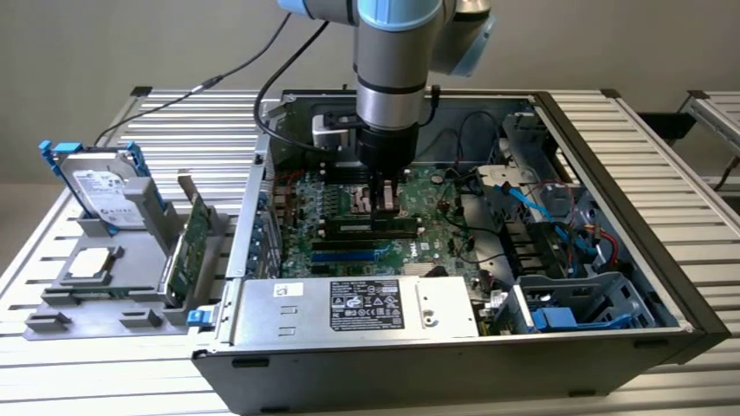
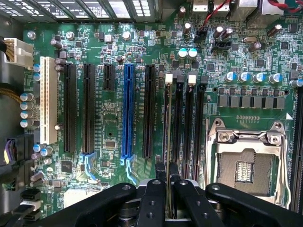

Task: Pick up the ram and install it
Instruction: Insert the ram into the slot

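Ram gripped over the board
The ram [image 2: 168,124] is pinched edge-on by the gripper [image 2: 167,174], jaws set narrow, along the black slots [image 2: 189,123] — at twelve o'clock from the power supply [image 1: 359,305] in the exterior view.

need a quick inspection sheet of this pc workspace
surface: ribbed aluminium table bearing an open dark grey computer case
job's things: long thin ram circuit-board strip, edge-on, in line with the black motherboard memory slots
clutter: grey plastic fixture holding a silver hard drive and a green expansion card
grippers: black end effector shut on that strip
cables: blue data cables inside the case; black cable hanging from the arm
surroundings: plain pale wall behind
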